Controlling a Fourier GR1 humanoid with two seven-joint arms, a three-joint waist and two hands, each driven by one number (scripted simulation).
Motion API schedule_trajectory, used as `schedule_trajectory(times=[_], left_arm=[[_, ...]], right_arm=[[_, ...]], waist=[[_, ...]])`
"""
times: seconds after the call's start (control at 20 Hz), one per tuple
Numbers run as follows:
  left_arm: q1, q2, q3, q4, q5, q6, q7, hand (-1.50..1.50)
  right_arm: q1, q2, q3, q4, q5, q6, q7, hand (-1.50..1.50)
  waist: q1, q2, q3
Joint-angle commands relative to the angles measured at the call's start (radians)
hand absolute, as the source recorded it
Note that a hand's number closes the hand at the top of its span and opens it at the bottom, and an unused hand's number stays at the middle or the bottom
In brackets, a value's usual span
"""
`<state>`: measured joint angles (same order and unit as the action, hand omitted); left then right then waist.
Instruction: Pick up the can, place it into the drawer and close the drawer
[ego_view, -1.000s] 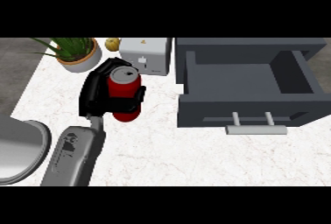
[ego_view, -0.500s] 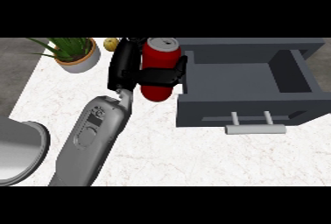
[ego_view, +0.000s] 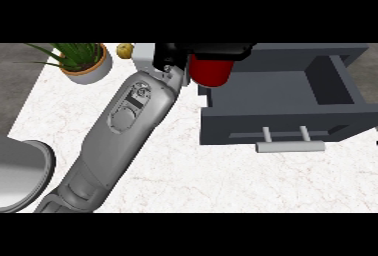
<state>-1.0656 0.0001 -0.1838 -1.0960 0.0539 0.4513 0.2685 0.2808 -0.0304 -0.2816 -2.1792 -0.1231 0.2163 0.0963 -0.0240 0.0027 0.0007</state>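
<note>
At the top centre of the frame, my left hand is curled around the red can, black fingers wrapping its upper part so that only the lower red body shows below them. The hand's top is cut off by the frame's upper edge. My grey forearm runs from the lower left corner diagonally up to that hand, crossing the white marbled counter.

The can hangs just at the upper left corner of the open drawer, its body overlapping the drawer's left wall and the inside floor; I cannot tell whether it touches the drawer. The drawer is dark grey, pulled out toward the bottom of the frame, and it fills the upper right of the view. Its front panel carries a pale bar handle on two posts.

Just left of my hand, at the top edge, sits a small yellow object, too small to name. Further left, in the upper left, stands a potted plant with green blades in a light grey pot with an orange-brown rim. A grey rounded basin shows at the left edge, lower down.
</note>
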Motion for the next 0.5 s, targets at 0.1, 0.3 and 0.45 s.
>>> schedule_trajectory(times=[0.1, 0.3, 0.45], left_arm=[[-0.174, 0.0, -0.044, 0.16, 0.039, 0.078, 0.005, 1.5], [-0.284, 0.0, -0.002, 0.288, 0.097, 0.051, 0.0, 1.5], [-0.306, 0.0, -0.1, 0.334, 0.16, 0.119, -0.036, 1.5]], right_arm=[[0.048, 0.029, 0.058, -0.025, 0.065, -0.013, -0.033, -1.5], [0.031, 0.015, -0.002, -0.074, -0.014, -0.014, 0.036, -1.5], [-0.018, 0.008, 0.011, -0.012, 0.0, -0.008, 0.02, -1.5]], waist=[[-0.004, 0.0, 0.0], [-0.014, 0.002, 0.0], [-0.019, 0.004, 0.001]])
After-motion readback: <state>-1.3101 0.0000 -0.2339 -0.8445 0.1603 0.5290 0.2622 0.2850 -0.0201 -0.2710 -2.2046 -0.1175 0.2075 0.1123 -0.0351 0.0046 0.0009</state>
